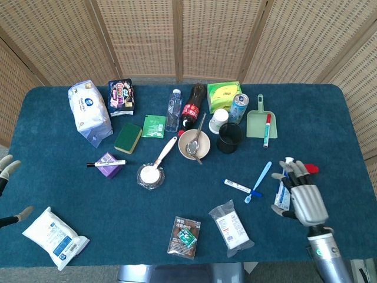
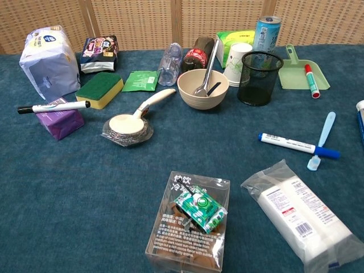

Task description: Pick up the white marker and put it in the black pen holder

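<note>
A white marker with a blue cap [image 1: 237,186] [image 2: 287,144] lies right of the table's middle, its cap end touching a blue toothbrush [image 1: 259,181]. The black mesh pen holder [image 1: 229,137] [image 2: 259,70] stands upright further back, beside a beige bowl. My right hand [image 1: 301,196] hovers to the marker's right, fingers spread and holding nothing, partly over a toothpaste tube [image 1: 281,187]. Only the fingertips of my left hand [image 1: 8,167] show at the left edge, apart and holding nothing. Neither hand shows in the chest view.
Two more white markers: a black-capped one [image 1: 106,163] on a purple box and a red-capped one [image 1: 267,130] on a green dustpan. A wrapped white packet [image 1: 231,227] and a clear snack box [image 1: 184,237] lie near the front edge. Bottles, a can and a cup crowd the pen holder.
</note>
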{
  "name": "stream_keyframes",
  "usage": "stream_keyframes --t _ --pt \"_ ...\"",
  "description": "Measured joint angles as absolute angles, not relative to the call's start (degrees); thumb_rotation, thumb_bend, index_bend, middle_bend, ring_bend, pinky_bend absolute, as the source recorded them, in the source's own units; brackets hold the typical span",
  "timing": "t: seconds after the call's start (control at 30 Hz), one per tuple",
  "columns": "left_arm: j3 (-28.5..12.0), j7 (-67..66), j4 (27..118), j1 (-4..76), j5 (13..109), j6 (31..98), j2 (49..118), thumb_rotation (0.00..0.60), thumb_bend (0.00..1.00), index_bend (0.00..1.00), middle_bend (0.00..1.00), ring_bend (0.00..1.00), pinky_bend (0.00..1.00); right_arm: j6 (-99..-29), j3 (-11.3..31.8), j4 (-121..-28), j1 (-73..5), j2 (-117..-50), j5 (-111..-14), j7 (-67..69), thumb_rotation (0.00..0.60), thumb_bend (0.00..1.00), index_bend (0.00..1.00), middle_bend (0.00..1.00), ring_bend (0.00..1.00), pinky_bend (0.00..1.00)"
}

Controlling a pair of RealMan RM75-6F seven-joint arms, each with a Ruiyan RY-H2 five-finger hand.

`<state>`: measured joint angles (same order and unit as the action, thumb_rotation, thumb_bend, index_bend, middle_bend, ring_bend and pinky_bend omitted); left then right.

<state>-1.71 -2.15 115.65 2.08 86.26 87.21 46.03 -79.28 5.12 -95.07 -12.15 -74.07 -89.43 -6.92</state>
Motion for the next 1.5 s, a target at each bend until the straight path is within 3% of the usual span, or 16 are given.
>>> stream_keyframes --t 0.1,0.47,0.87,1.5 --pt "-1.69 -1.64 115.47 2.13 86.31 87.07 45.89 0.6 0.06 0.11 0.0 0.0 0.0 -78.61 5.93 -95.12 -13.31 -76.34 -89.13 -8.91 0.6 0.22 0.35 0.0 0.0 0.14" --pt "-1.57 -0.58 115.1 2.25 86.71 86.79 45.4 0.6 0.06 0.11 0.0 0.0 0.0 -75.02 6.55 -95.32 -16.42 -83.62 -86.25 -14.77 0.6 0.38 0.34 0.0 0.0 0.14" --pt "-1.61 -0.14 114.95 2.39 86.5 86.56 45.26 0.6 0.06 0.11 0.0 0.0 0.0 -71.4 6.83 -91.22 -19.5 -91.7 -82.37 -19.18 0.6 0.38 0.32 0.0 0.0 0.15" --pt "-1.76 -0.72 115.01 2.79 85.77 85.92 45.4 0.6 0.06 0.11 0.0 0.0 0.0 -68.1 8.3 -84.31 -22.48 -96.88 -76.3 -21.81 0.6 0.38 0.32 0.0 0.0 0.14"
